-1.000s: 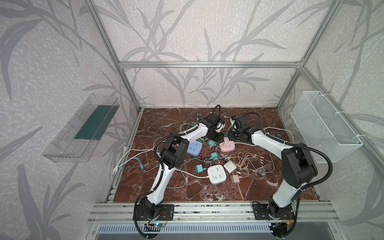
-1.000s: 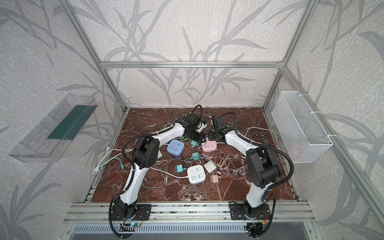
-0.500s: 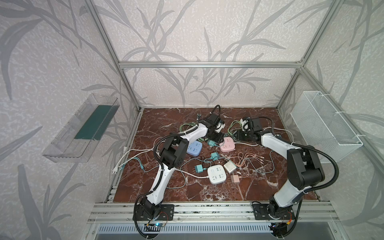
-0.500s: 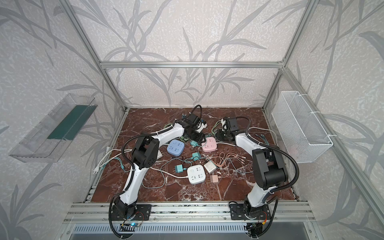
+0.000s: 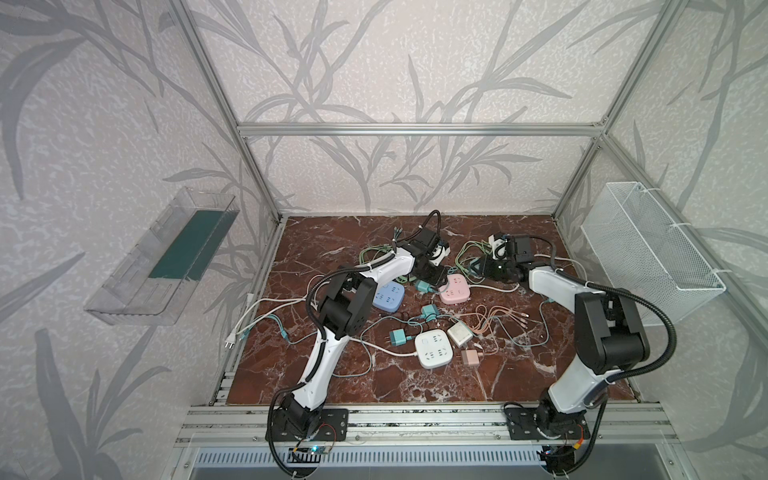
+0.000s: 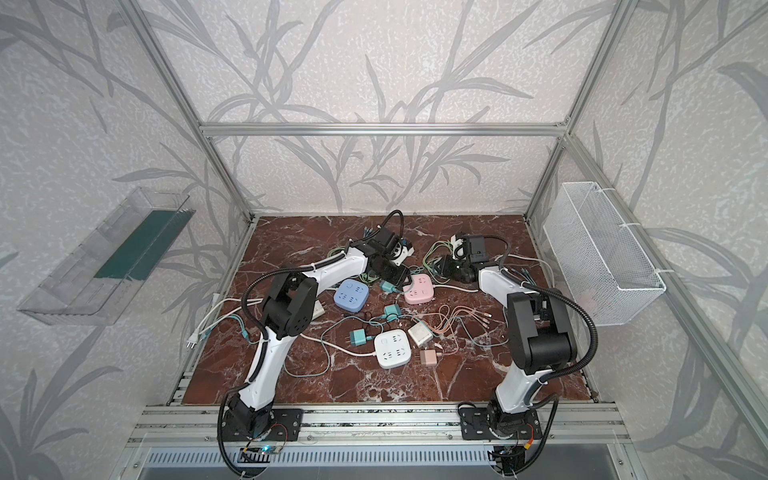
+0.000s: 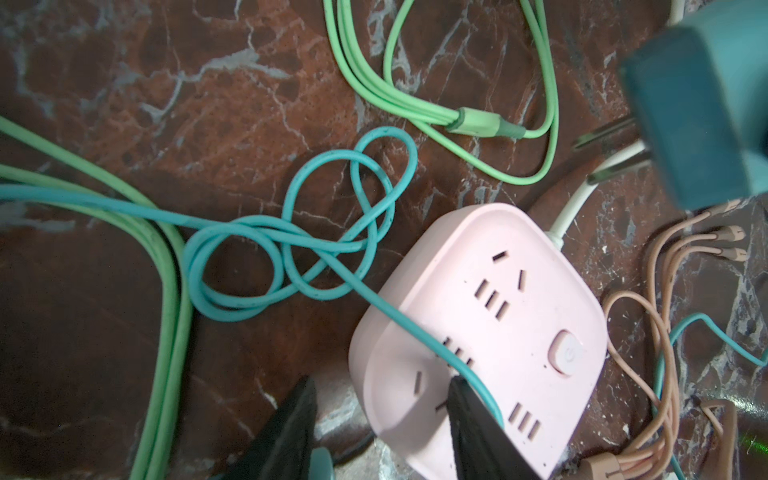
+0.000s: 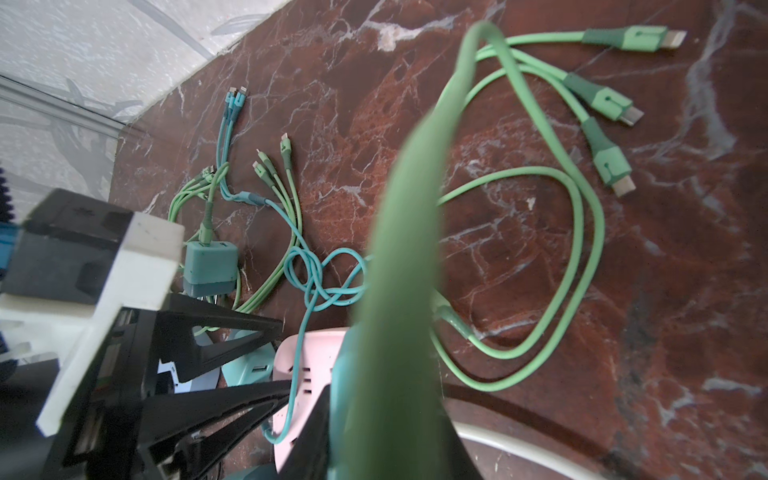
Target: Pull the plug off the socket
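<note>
The left gripper (image 5: 434,277) is staying where it was a second ago, at the 10 o'clock corner of the pink socket (image 5: 455,291). In both top views that socket is lying a little toward 12 o'clock from the middle of the marble surface (image 5: 415,386). The right gripper (image 5: 478,266) was reaching over that socket a second ago. It is now sitting back at about 2 o'clock from it, apart from it, with its arm swung toward 3 o'clock. The top views are not making clear what it is carrying, but the wrist views are. The left wrist view is showing the left gripper's fingers (image 7: 469,432) standing part open and gripping nothing: one is resting on the socket's top face and the other is down beside its corner with a gap. The same view is showing the teal plug (image 7: 698,112) lifted clear of the socket with both prongs bare, and a teal cable (image 7: 316,257) trailing across the socket's face. The right wrist view is showing the right gripper clamped tight on that plug's body, with a green cable (image 8: 407,249) rising from it, blurred, toward the lens.
</note>
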`<state>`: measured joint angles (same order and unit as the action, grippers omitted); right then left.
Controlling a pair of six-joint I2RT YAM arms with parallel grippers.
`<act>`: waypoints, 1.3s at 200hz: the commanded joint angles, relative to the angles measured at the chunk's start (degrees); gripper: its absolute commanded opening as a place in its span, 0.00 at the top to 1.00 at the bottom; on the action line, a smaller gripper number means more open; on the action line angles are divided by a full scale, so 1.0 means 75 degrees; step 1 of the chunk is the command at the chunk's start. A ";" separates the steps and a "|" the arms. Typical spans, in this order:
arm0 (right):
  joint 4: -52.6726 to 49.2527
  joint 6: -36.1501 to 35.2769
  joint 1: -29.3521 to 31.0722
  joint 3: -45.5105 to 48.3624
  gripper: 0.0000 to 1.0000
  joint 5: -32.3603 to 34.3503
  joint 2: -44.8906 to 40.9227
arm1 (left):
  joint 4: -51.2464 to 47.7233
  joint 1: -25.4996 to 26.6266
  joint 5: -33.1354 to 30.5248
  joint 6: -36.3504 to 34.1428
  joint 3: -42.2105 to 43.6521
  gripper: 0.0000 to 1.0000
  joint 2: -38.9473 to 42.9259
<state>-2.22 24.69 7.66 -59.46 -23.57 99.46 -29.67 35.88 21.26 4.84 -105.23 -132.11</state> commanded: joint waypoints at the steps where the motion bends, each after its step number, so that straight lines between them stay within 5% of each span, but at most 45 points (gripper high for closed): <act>1: 0.0369 0.0281 -0.0105 0.0085 0.85 -0.0420 0.0200 | -0.0419 0.0107 -0.0054 -0.0199 0.0361 0.48 -0.0012; 209: 0.1390 0.1451 -0.0775 0.0615 0.79 -0.1568 0.0916 | 0.0097 0.0155 0.0014 -0.0259 0.0787 0.47 0.0285; 260: 0.1254 0.1451 -0.0828 0.0718 0.64 -0.1347 0.0858 | 0.0096 0.0154 -0.0033 -0.0271 0.0803 0.46 0.0318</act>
<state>6.96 35.51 1.91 -54.83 -33.91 105.97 -24.88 35.94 21.17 4.45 -101.08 -130.26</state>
